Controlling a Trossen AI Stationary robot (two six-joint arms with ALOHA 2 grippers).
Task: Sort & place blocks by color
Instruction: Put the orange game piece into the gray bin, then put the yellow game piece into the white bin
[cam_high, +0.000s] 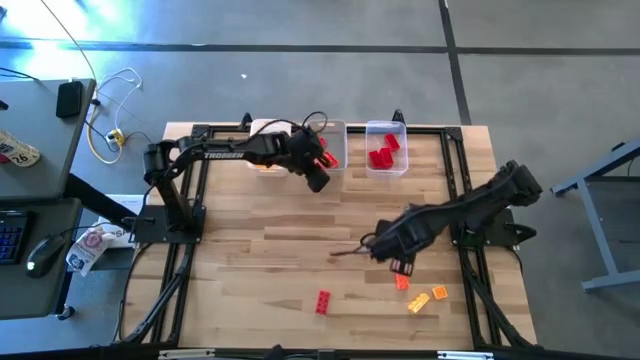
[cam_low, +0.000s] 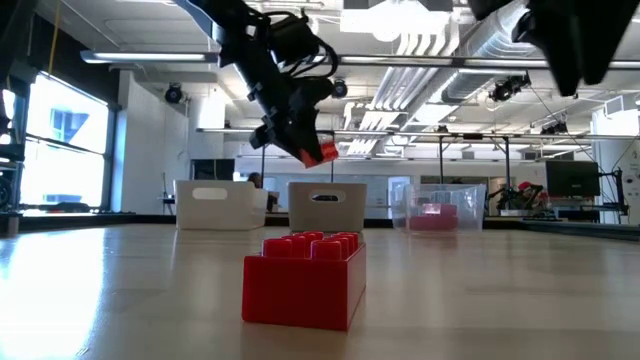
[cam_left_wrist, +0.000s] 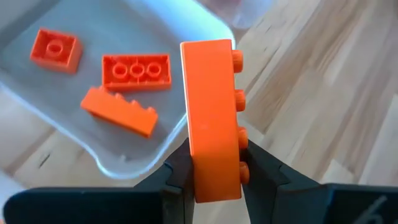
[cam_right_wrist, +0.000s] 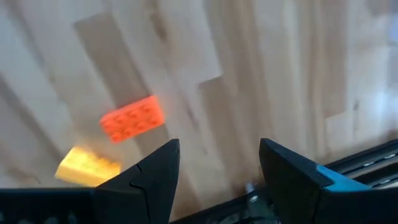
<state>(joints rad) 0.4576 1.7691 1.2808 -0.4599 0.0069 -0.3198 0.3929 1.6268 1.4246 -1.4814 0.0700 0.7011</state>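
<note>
Holding an orange-red block (cam_left_wrist: 212, 118) clamped between its two fingers, the left gripper (cam_high: 318, 170) hangs above the near rim of the middle bin (cam_high: 335, 130) at the far edge of the table (cam_high: 260, 260). In the left wrist view the block stands on end in the grip, its long axis running straight out from the fingers and its row of studs facing sideways; the pads press the broad faces near one end, so most of its length juts free. That reads as a carry posture, judged to be set up for a drop into the tray below, where three bricks of the same orange-red (cam_left_wrist: 136, 71) already lie flat and loosely scattered. In the low view the held block shows as a small red tip well above the bin's top edge, so it is not yet inside.

Further right, the clear bin (cam_high: 386, 148) holds red bricks (cam_high: 382, 155), well apart from the orange-red ones.

On the near part of the table a red block (cam_high: 323, 302) lies alone, studs up, long axis roughly front to back. To its right the right gripper (cam_high: 402, 266) hovers high with its fingers spread apart and empty, near an orange-red block (cam_right_wrist: 132, 119) and a yellow-orange block (cam_right_wrist: 88, 167). Both lie flat, slanted across the planks, just beside each other; the open fingers are not yet lined up with either one.
</note>
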